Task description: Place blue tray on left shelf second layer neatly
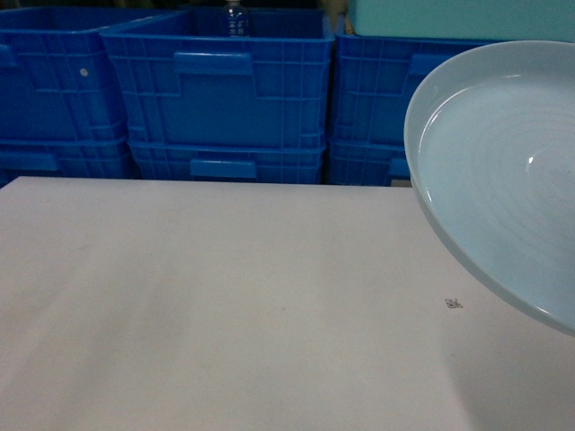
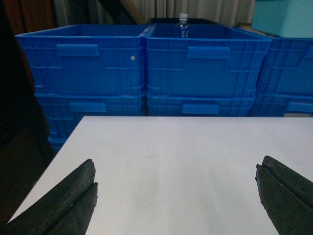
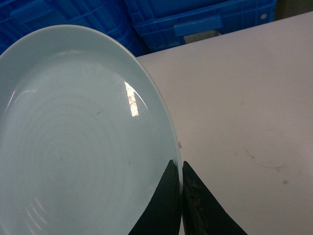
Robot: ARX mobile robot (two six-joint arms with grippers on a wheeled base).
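Note:
The blue tray [image 1: 503,180], a pale sky-blue glossy dish with faint rings inside, hangs tilted above the right side of the white table [image 1: 225,305]. In the right wrist view the tray [image 3: 78,142] fills the left half, and my right gripper [image 3: 181,165] is shut on its rim, one finger inside and one outside. My left gripper [image 2: 176,178] hovers well above the table with its black fingers [image 2: 73,196] wide apart and nothing between them. Neither gripper shows in the head view. The left shelf is out of view.
Stacked dark-blue ribbed crates [image 1: 225,90] line the far edge of the table, also in the left wrist view as crates [image 2: 205,63]. A small clear bottle [image 2: 182,24] stands in one. A small printed mark [image 1: 454,303] lies on the tabletop. The table's left edge [image 2: 49,166] drops into shadow.

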